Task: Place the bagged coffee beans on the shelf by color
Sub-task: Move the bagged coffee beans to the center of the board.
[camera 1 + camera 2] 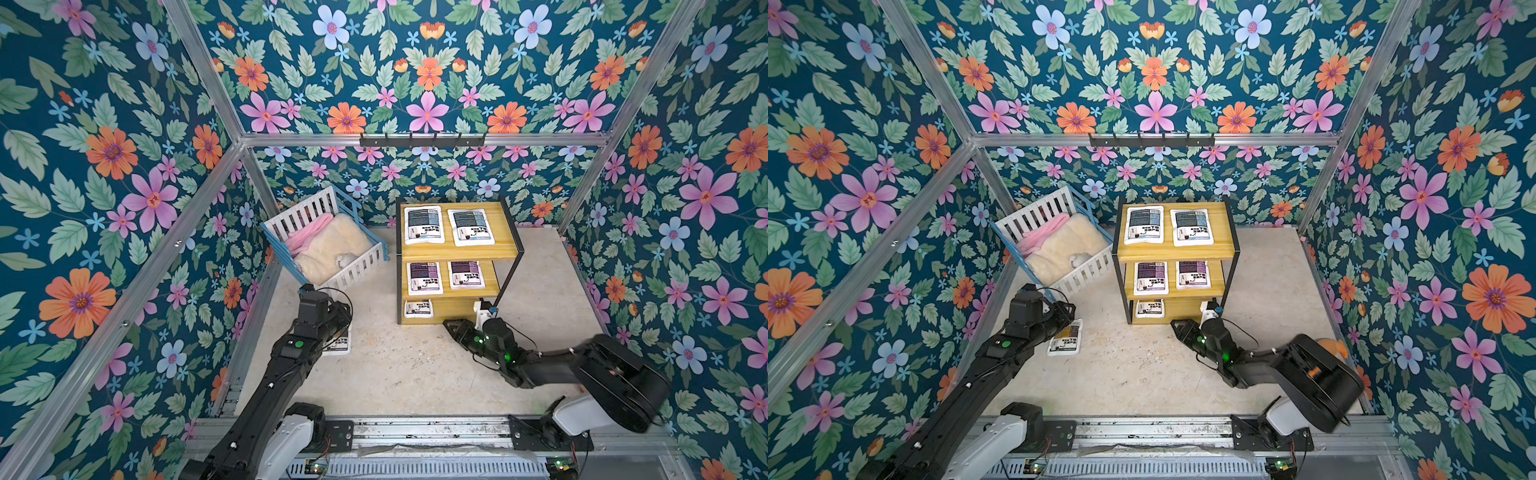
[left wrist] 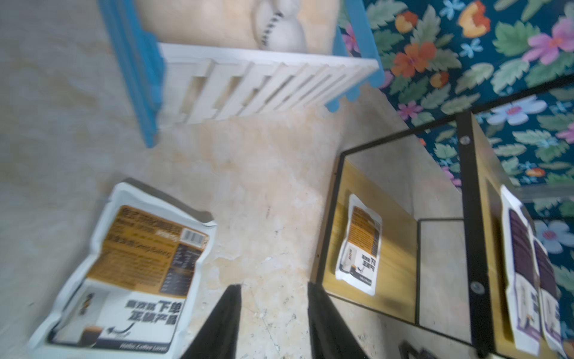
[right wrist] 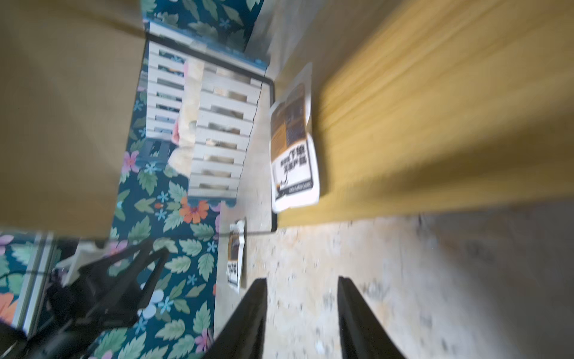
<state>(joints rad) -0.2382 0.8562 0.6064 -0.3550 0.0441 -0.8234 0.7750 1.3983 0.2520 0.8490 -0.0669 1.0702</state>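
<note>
Floor [image 1: 415, 365]: right gripper [image 3: 301, 283] low by shelf [image 1: 457, 252]

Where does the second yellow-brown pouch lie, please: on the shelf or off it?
Off it: the pouch lies on the floor, label up, apart from the shelf, whose bottom board holds only its twin.

Open across bare desk [image 1: 415, 374] before the shelf [image 1: 457, 251]; free on its bottom board [image 1: 453, 311] beside the yellow-brown pouch [image 1: 418, 308]. Blocked leftward by the left arm, overhead by the middle board [image 1: 491, 279].
</note>
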